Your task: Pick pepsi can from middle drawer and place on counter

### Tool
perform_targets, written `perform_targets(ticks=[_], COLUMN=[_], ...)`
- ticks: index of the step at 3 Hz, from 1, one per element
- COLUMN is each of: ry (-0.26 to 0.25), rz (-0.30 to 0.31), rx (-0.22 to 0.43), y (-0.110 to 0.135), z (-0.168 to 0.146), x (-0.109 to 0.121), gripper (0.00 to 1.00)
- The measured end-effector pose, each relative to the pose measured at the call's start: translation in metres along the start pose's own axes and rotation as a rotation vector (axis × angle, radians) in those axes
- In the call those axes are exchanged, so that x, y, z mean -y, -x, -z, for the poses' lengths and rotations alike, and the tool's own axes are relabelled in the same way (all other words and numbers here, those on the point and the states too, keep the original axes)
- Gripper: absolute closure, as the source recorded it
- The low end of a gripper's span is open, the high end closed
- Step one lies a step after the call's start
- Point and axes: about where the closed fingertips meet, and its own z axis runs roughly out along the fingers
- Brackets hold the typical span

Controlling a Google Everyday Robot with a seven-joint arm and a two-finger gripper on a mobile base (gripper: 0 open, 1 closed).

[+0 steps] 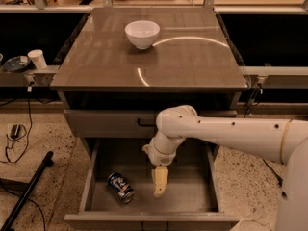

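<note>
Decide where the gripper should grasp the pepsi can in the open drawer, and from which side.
Probably the blue mid-body of the pepsi can, from above: it lies on its side, diagonal on the middle drawer floor, so its ends face sideways. The gripper hangs beside it, apart, nearer the drawer's middle.

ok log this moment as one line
gripper: over middle drawer floor, apart from pepsi can | pepsi can: lying on side in open drawer | counter: white bowl on it, no can
</note>
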Motion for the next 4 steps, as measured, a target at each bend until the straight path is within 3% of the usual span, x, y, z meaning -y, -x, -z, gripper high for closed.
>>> perform_targets(ticks=[1, 3, 4], ry=[-0.024, -0.142, -0.148], rz=[-0.046, -0.247, -0.313], rx=[-0.026, -0.129, -0.13], y=[-0.002, -0.015, -0.016], z=[0.0, 0.004, 0.003], x=[-0.001, -0.005, -0.007], gripper=[0.0, 0.0, 0.0])
